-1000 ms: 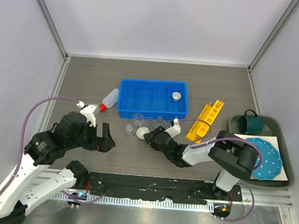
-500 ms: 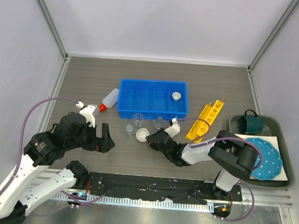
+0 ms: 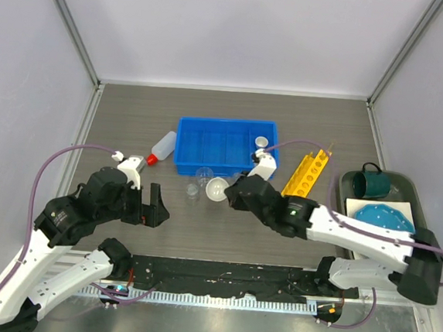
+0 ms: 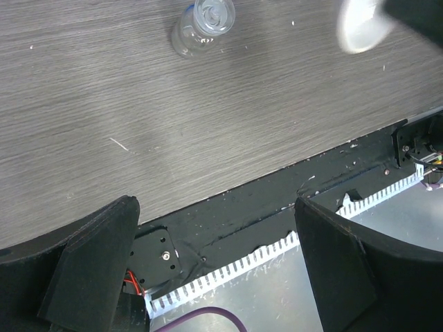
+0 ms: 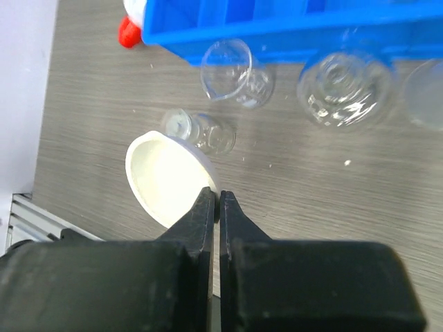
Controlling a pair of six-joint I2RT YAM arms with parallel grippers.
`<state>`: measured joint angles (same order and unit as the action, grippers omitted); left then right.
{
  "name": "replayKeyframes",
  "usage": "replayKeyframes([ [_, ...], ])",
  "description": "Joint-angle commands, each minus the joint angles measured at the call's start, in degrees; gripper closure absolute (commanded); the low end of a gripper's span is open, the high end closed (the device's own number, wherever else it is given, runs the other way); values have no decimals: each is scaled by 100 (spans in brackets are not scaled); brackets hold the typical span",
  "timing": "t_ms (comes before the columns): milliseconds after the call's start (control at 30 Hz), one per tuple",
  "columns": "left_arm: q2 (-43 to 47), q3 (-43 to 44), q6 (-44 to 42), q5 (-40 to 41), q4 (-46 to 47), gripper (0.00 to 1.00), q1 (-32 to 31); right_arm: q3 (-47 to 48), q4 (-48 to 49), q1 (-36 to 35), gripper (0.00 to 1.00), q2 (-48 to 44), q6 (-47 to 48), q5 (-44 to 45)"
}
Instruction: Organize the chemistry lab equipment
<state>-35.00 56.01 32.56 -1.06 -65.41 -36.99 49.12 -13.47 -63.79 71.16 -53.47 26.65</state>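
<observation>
Right arm pinches a white dish; left arm hangs with jaws apart.

The right arm stretches raised from 4 o'clock toward the middle of the table point(image 3: 132, 119). There the right gripper point(image 5: 216, 202) is clamped on the rim of a tilted small white dish point(image 5: 166, 176). The dish hangs at 6 o'clock of the blue tray point(image 3: 223, 147), above and beside a small glass vial point(image 5: 197, 131). The left arm is folded at 8 o'clock, and the left gripper point(image 4: 214, 270) points down with its jaws wide.

Two small white dishes point(image 3: 217, 187) point(image 3: 261, 143), four clear glass vessels point(image 5: 232, 69) point(image 5: 197, 128) point(image 5: 342, 86) point(image 5: 426, 83), one red-capped squeeze bottle point(image 3: 161, 147), one yellow rack point(image 3: 308, 173), one blue tray point(image 3: 225, 148), one teal mug point(image 3: 367, 181), one blue plate point(image 3: 388, 218).
</observation>
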Motion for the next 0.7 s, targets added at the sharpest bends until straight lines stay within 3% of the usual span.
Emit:
replayKeyframes([
  [0,-7,103,49,-70,247,0,25,782,-2085,15,99,-795,706,901],
  [67,-6,112,67,-61,265,0,25,1177,-2474,112,99,-893,864,1244],
  [233,11,182,75,-17,213,0,26,1687,-2845,1007,99,-735,1434,992],
  [433,11,218,58,18,151,0,25,2197,-2564,2403,99,46,2024,148],
  [667,37,253,-12,53,54,0,25,3014,-2493,3065,99,1382,2482,-213],
])
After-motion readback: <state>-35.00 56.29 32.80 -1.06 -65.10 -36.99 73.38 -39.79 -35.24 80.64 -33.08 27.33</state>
